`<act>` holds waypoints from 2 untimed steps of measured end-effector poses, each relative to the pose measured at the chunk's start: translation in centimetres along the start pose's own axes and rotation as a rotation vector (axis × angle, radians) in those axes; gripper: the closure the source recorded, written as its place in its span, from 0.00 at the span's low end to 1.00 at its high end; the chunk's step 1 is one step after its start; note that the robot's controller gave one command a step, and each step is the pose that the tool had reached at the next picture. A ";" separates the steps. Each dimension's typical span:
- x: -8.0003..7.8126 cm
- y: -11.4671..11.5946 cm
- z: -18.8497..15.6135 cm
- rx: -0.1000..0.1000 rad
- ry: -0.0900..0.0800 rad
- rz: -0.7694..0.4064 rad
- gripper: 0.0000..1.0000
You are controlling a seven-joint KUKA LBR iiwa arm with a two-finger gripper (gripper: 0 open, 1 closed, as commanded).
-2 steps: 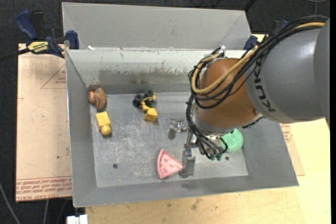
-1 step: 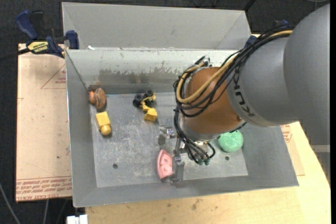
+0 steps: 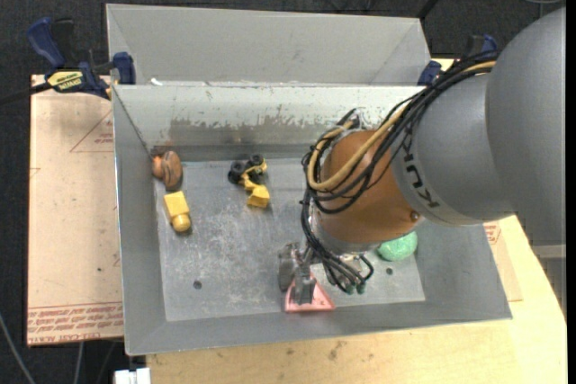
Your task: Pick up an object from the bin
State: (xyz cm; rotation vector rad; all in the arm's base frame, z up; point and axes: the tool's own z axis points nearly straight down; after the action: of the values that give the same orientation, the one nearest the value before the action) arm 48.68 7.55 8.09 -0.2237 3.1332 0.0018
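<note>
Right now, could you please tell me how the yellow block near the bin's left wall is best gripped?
Probably across the narrow middle of the yellow block, from straight above: it lies flat and elongated, with bare bin floor along both long sides.

Bin [image 3: 225, 270] holds brown knob [image 3: 166, 166], yellow block [image 3: 177, 212], toy [image 3: 249, 178], green lump [image 3: 400, 246], pink wedge [image 3: 310, 301].

arm [image 3: 504, 130] lettering: "KU", dark letters on the grey casing, running sideways
rest of word: hidden around the curve of the casing
other print: none legible
</note>
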 end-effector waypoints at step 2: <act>-1.0 1.7 -8.6 0.000 -0.001 -0.030 1.00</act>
State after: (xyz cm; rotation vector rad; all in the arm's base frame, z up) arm 49.38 9.35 16.72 -0.2706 3.1287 0.0018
